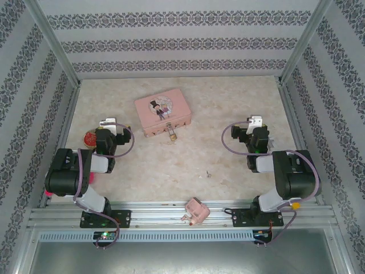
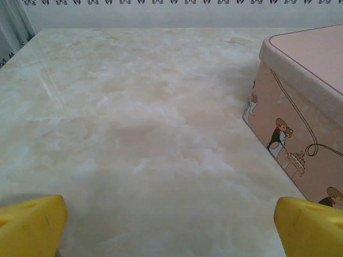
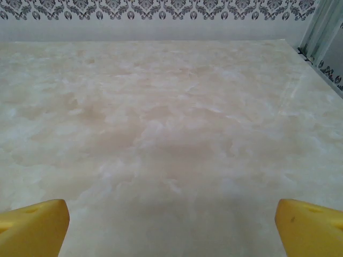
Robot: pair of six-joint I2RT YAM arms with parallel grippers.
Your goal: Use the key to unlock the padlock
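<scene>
The pink tin (image 1: 162,113) blocks the far middle of the table (image 1: 188,162); nearer ground lies open.

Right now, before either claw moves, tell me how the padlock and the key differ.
Colour: the padlock is brass-gold with a silver shackle; the key is greyish.
Size: the padlock is bigger; the key is barely a speck.
Place: the padlock sits at the front side of the pink tin; the key lies alone on the bare table, closer to its near edge.
Shared: both are tiny beside the tin.
</scene>
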